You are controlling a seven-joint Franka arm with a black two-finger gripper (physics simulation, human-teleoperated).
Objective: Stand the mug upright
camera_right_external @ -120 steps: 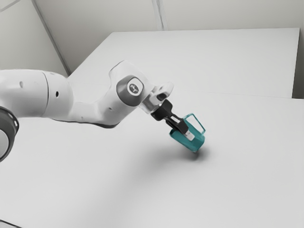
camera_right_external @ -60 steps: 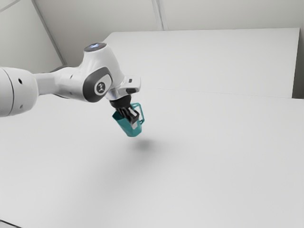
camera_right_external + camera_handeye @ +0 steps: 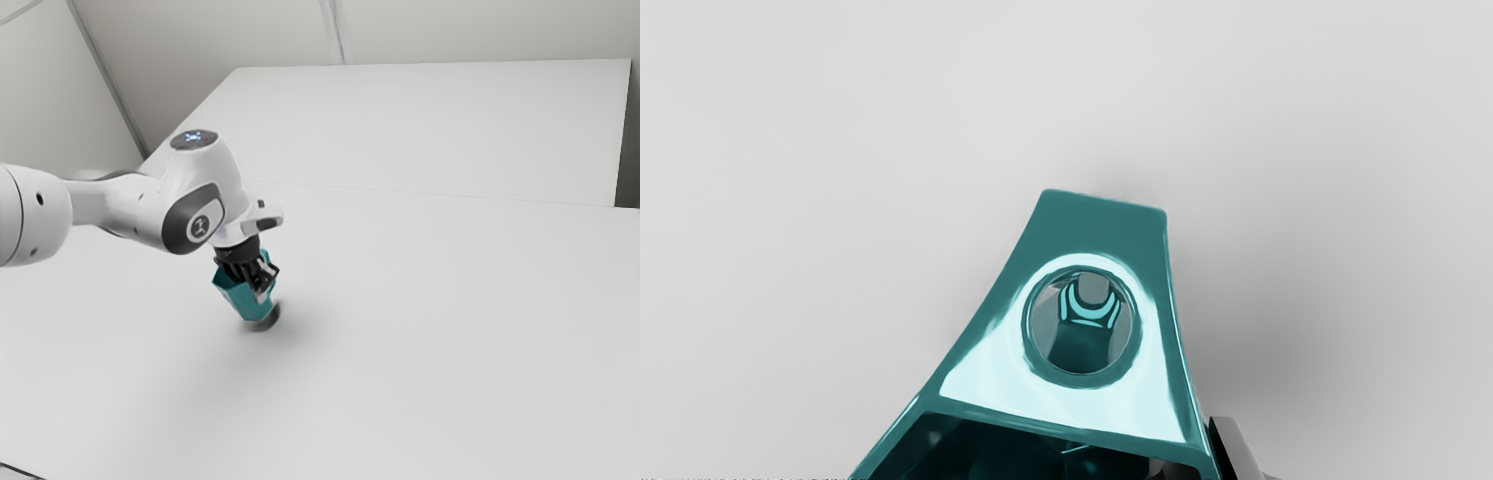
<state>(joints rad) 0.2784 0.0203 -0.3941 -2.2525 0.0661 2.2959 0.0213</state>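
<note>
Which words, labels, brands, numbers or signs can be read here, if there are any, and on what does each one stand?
No word, brand name or number is readable.
Robot arm, grey joint cover: a pale emblem, too small to make out.
Robot arm, dark disc on top: a blue-white sign, also too small.
Teal mug: none on the sides that show.

pale grey walls (image 3: 480, 30) | white tabletop (image 3: 450, 380), thin seam (image 3: 450, 194) | exterior view's right: dark gap (image 3: 630, 170), perhaps floor

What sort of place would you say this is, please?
Probably a robotics test room, rendered in simulation: a white robot arm reaches over a plain white table with a teal mug, and plain pale walls stand behind.
</note>
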